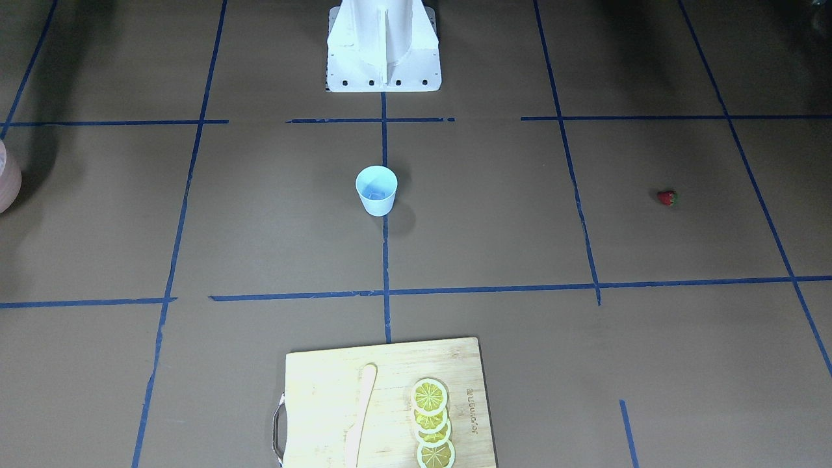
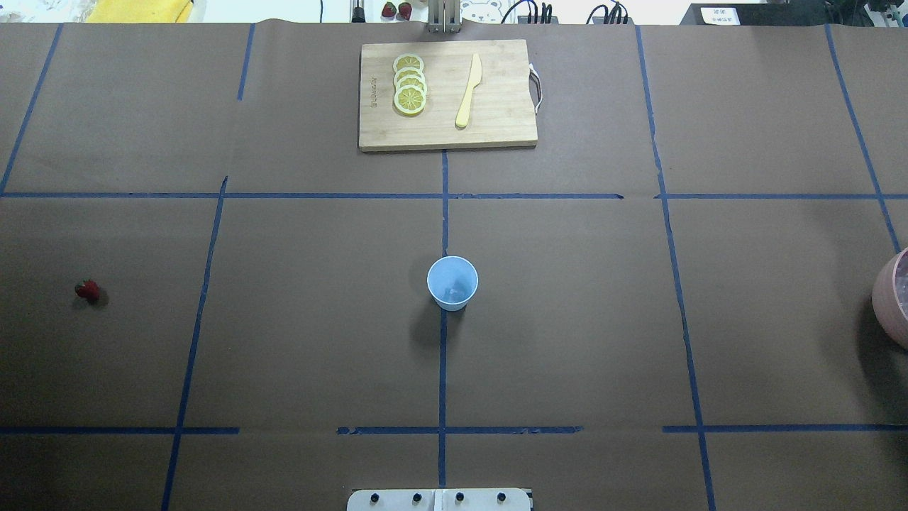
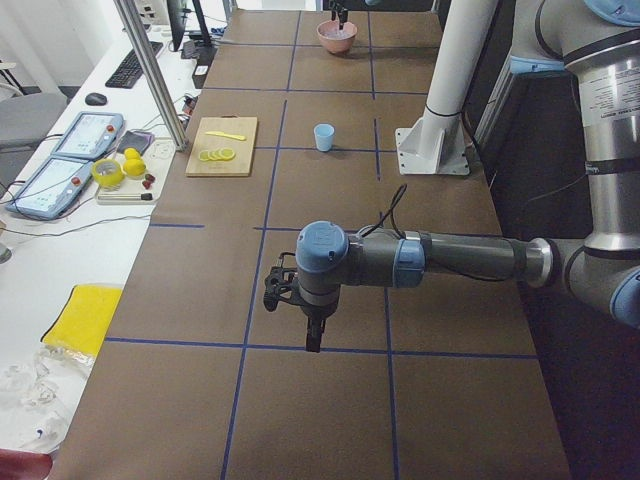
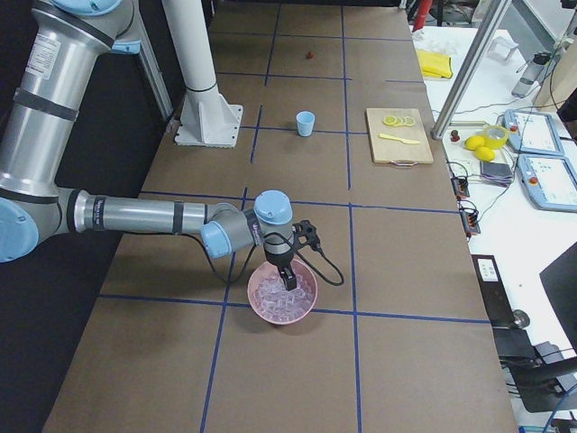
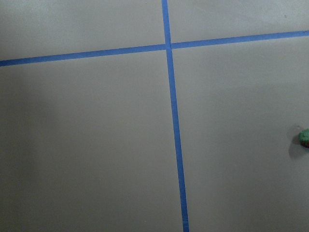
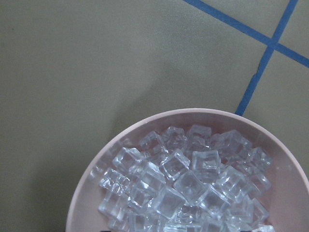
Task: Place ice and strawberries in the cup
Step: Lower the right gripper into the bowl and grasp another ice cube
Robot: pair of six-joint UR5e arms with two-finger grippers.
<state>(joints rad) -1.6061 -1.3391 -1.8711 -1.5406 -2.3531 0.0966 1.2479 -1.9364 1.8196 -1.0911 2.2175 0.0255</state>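
The light-blue cup (image 2: 452, 283) stands upright at the table's middle, also seen from the front (image 1: 376, 190). A faint glassy shape shows on its bottom; I cannot tell what it is. One red strawberry (image 2: 87, 289) lies far on the left side; its green cap shows at the left wrist view's right edge (image 5: 304, 137). The ice (image 6: 183, 183) fills a pinkish bowl (image 4: 306, 307). My right gripper (image 4: 289, 281) hangs just over that ice. My left gripper (image 3: 312, 340) hangs above the table. Both show only in side views; the right one is open, but I cannot tell the left one's state.
A wooden cutting board (image 2: 496, 128) with yellow lemon slices (image 2: 409, 84) and a pale knife (image 2: 468, 91) lies at the far middle edge. The pinkish bowl (image 2: 887, 298) sits at the right edge. Blue tape lines cross the brown table cover. The white robot base (image 1: 383, 52) stands in front of the cup.
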